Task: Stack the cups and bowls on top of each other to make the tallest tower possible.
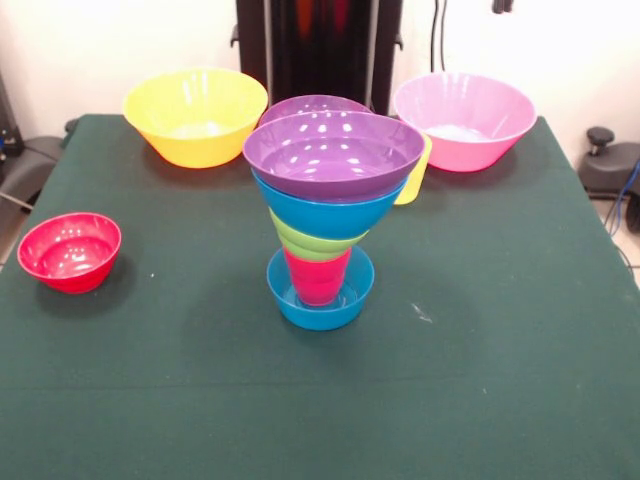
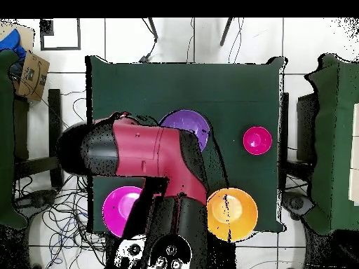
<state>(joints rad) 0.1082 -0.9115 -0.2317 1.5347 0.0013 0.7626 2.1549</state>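
While the claw's state cannot be told, a five-piece tower (image 1: 322,225) is topped by a purple bowl (image 1: 334,152), four pieces being left unstacked.

Green-clothed table (image 1: 520,330) before a pale wall (image 1: 120,40); white tiled floor (image 2: 126,38), perhaps cable-strewn

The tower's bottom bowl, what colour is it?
Blue. The bottom bowl of the tower shows best in the front view.
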